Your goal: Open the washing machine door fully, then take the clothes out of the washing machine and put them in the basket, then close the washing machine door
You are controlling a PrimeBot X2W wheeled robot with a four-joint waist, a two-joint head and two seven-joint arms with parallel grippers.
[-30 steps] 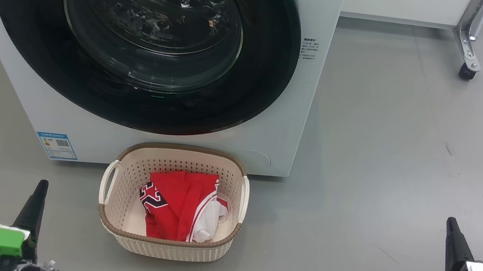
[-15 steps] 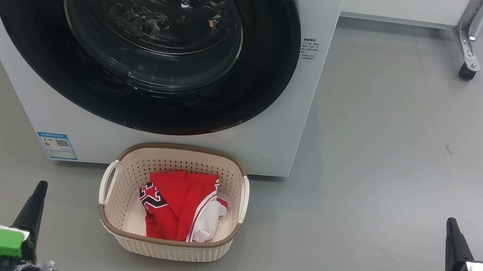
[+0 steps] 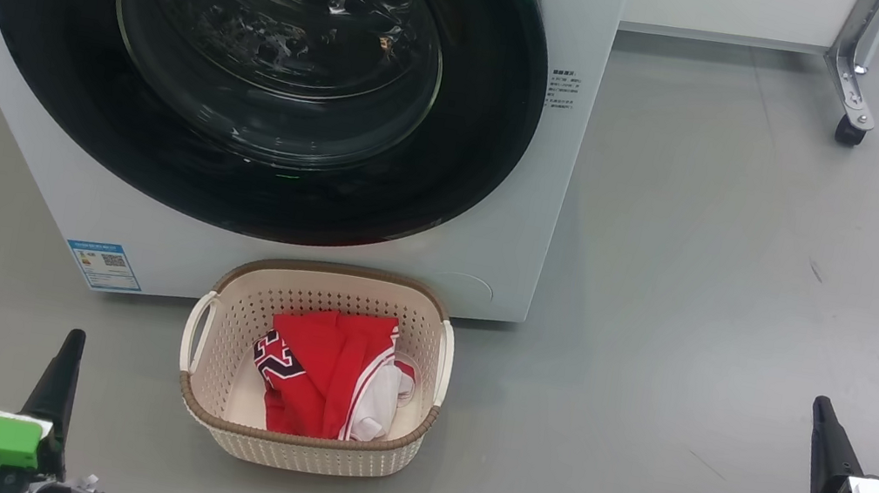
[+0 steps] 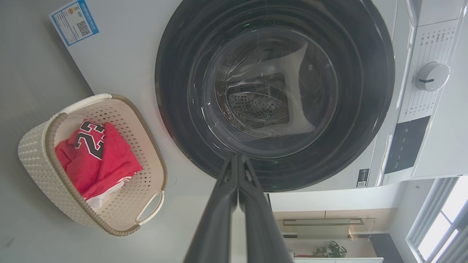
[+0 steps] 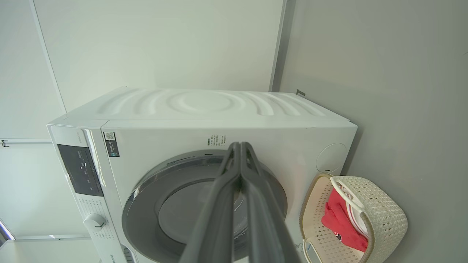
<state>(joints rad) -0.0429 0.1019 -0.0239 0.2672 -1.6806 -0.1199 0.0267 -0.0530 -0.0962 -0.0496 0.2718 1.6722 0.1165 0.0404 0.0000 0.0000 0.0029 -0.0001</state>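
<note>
The washing machine door point(image 3: 276, 53) sits shut at the upper left of the head view, the clothes point(image 3: 320, 391) lie in the basket point(image 3: 302, 447) just below it, and nothing has stirred this past second, so the job looks finished. The left gripper point(image 3: 69, 355) at lower left and right gripper point(image 3: 824, 426) at lower right are both pinched closed, empty, well clear of the basket. The door's top is cut off, and glare across it hides whether the drum point(image 4: 256, 106) is bare.

Bright, even light, sharp focus. Pale reflections streak the door point(image 3: 267, 52) glass. A soft shadow falls on the floor point(image 3: 581, 242) right of the door. Wrist views bow at their edges.
</note>
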